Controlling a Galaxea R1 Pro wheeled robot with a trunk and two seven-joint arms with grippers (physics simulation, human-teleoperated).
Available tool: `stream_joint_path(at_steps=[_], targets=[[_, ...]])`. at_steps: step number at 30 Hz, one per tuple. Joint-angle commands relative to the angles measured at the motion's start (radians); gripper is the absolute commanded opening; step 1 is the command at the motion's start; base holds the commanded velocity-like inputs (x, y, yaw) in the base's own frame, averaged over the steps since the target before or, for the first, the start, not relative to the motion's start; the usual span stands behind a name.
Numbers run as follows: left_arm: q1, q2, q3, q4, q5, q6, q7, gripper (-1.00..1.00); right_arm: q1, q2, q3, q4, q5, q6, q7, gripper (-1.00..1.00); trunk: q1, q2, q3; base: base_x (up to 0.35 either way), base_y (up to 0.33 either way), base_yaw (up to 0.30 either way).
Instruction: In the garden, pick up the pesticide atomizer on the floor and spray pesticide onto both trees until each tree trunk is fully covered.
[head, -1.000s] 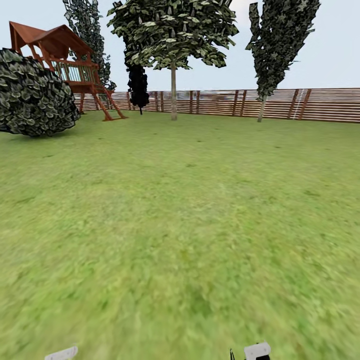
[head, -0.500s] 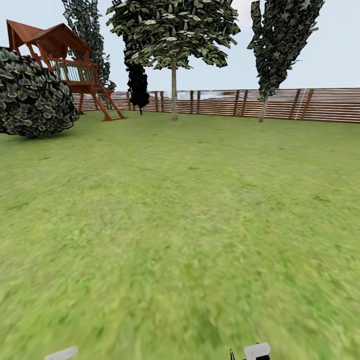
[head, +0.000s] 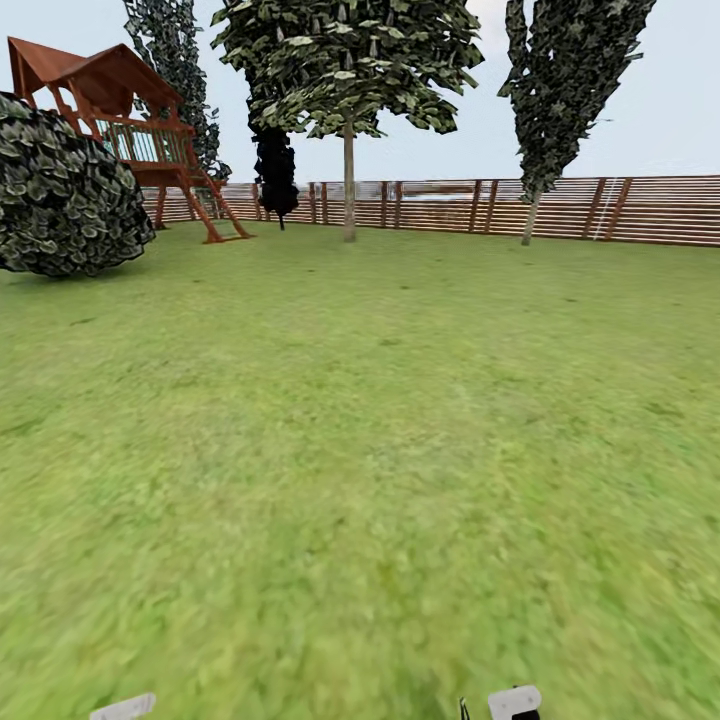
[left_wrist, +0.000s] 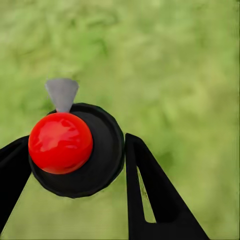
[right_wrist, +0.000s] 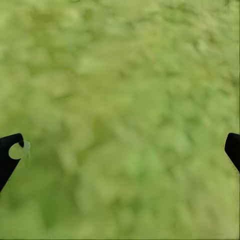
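In the left wrist view my left gripper (left_wrist: 75, 150) is shut on the pesticide atomizer (left_wrist: 75, 150), a round black body with a red ball top (left_wrist: 60, 142) and a grey nozzle (left_wrist: 62, 94), held above grass. My right gripper (right_wrist: 122, 145) is open over bare grass, with only its black fingertips (right_wrist: 10, 152) showing at the picture's edges. Far across the lawn (head: 360, 420) stands a tree (head: 340, 60) with a pale straight trunk (head: 349, 185). To its right rises another tall tree (head: 570, 80) on a pale leaning trunk (head: 529, 218).
A brown slatted fence (head: 560, 208) closes the far side. A wooden play tower (head: 130, 130) and a big round bush (head: 65, 190) stand at the far left, with a near-black narrow tree (head: 275, 170) by the fence. White arm parts (head: 515, 702) peek in at the head view's lower edge.
The whole head view has shifted slightly: the bush slides left and the far trees sit a little nearer, so the camera has moved forward. The arms keep their place in the picture.
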Motion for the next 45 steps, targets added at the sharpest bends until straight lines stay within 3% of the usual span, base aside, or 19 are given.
stream_joint_path(at_steps=[1,45], targets=[[0.000,0.000,0.001,0.000,0.000,0.000,0.000,-1.00,0.000,0.000,0.000,0.000,0.000,0.000,0.000,1.00,0.000,0.000,0.000,0.335,0.078,0.000],[0.000,0.000,0.001,0.000,0.000,0.000,0.000,-1.00,0.000,0.000,0.000,0.000,0.000,0.000,0.000,1.00,0.000,0.000,0.000,0.335,0.078,0.000]])
